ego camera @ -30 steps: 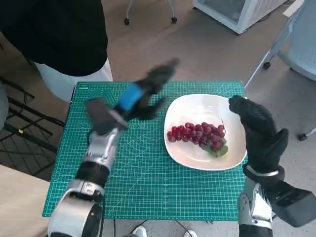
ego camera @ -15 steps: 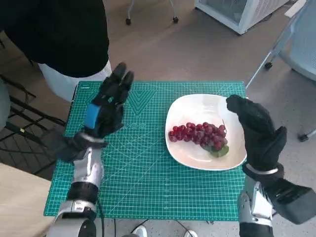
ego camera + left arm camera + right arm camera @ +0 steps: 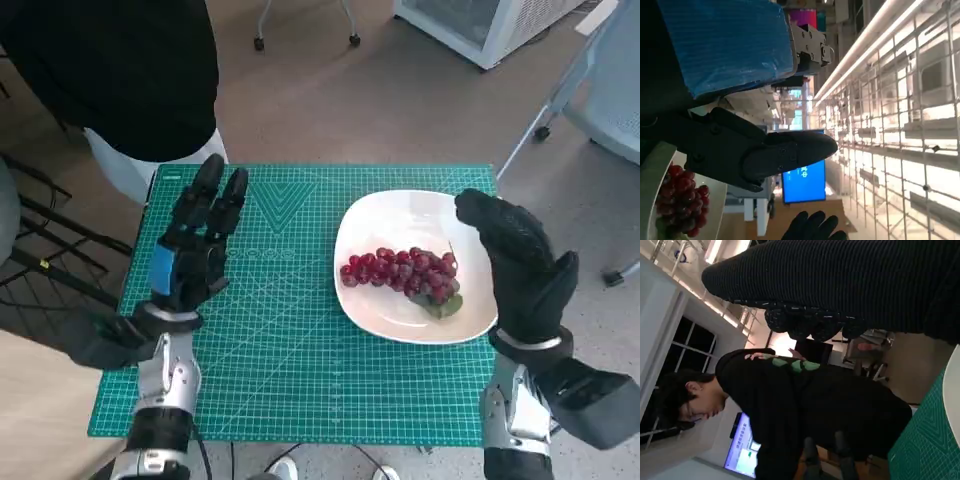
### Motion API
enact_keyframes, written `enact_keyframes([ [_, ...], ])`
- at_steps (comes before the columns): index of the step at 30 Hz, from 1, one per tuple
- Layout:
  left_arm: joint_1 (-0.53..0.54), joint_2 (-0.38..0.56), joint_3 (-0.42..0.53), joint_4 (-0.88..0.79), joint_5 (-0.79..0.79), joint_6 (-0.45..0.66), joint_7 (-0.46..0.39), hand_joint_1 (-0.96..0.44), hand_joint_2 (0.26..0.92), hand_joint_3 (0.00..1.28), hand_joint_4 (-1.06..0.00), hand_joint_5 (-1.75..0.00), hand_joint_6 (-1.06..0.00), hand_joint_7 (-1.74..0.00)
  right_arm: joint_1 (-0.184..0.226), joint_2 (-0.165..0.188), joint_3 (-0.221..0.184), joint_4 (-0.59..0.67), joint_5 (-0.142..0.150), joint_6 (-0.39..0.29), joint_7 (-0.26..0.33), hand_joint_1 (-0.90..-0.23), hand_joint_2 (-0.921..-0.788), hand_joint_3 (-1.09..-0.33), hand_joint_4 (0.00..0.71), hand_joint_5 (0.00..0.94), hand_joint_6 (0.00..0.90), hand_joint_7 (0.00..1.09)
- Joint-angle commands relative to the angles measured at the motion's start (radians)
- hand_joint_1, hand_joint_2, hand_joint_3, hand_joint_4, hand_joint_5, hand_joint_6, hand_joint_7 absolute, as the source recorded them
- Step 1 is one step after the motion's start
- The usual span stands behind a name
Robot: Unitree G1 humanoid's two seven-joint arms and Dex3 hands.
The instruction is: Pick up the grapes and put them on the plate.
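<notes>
Left hand [image 3: 190, 255]: over the green mat [image 3: 290, 370] at 9 o'clock, fingers [image 3: 215, 195] extended and apart, holding nothing. Right hand [image 3: 520, 265]: at the plate's 3 o'clock rim, fingers curled together, empty. Grapes [image 3: 400, 272]: red bunch lying on the white plate [image 3: 400, 215]. Person [image 3: 120, 70]: beyond the surface, 11 o'clock.

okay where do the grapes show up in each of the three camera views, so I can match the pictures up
Head view: the grapes lie on the white plate, right of centre on the green mat.
Left wrist view: the grapes sit in the lower left corner, below the left hand.
Right wrist view: not in it; only a sliver of the plate shows at the right edge.
Shared landmark: the white plate.
</notes>
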Motion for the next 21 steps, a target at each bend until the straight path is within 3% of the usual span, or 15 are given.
enact_keyframes([
  [1,0.030,-0.024,-0.014,-0.063,-0.001,0.009,0.024,-0.68,0.921,0.50,-0.17,-0.01,-0.26,-0.02,0.000,0.005,0.003,0.016,-0.008,0.017,0.002,-0.640,-0.921,-0.699,0.294,0.001,0.145,0.21],
  [21,0.030,-0.020,-0.055,-0.048,0.036,0.001,0.010,-0.66,0.921,0.50,-0.16,0.00,-0.25,-0.01,-0.002,0.006,0.011,0.009,-0.023,0.019,-0.001,-0.634,-0.921,-0.706,0.293,0.000,0.140,0.21],
])
